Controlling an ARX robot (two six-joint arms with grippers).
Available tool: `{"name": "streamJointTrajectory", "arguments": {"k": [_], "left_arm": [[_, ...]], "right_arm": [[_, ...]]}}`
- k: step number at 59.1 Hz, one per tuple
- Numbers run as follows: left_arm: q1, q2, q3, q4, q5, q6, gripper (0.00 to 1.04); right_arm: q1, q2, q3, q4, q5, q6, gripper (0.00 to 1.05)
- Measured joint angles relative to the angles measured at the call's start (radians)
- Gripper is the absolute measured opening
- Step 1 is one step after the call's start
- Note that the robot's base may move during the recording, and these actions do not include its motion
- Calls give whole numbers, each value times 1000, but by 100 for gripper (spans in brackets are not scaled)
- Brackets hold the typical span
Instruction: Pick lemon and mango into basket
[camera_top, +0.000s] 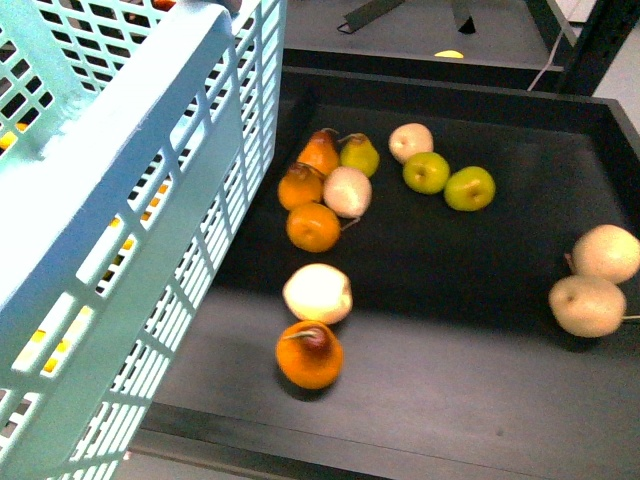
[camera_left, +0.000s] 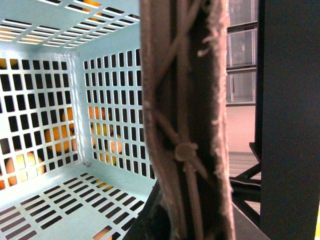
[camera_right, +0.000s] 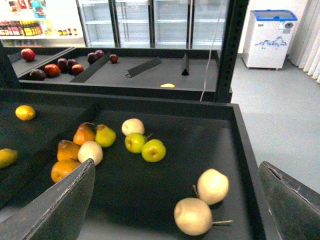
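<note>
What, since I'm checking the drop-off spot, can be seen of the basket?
The basket is pale blue-green plastic with a solid rim and slotted walls and floor. In the front view it looms close and tilted at the left, overlapping the left edge of the black tray. The left wrist view looks inside: the floor shown is bare, orange fruit show through the slots from outside, and a brown frayed strip, probably its handle, crosses near the lens.

The right tool (camera_right: 176, 165) hangs over the black table (camera_right: 220, 145), its dark fingers (camera_right: 60, 205) spread wide with nothing between them. Two pale round fruits (camera_right: 194, 216) touch below it. Two green apples (camera_right: 154, 150) sit together further back, and a lemon (camera_right: 25, 112) lies apart.
</note>
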Motion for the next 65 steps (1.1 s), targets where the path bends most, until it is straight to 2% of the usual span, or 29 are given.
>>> {"name": "streamJointTrajectory", "arguments": {"k": [65], "left_arm": [[0,-2,3,0,0,-1,5]], "right_arm": [[0,0,0,0,2,0,96]]}}
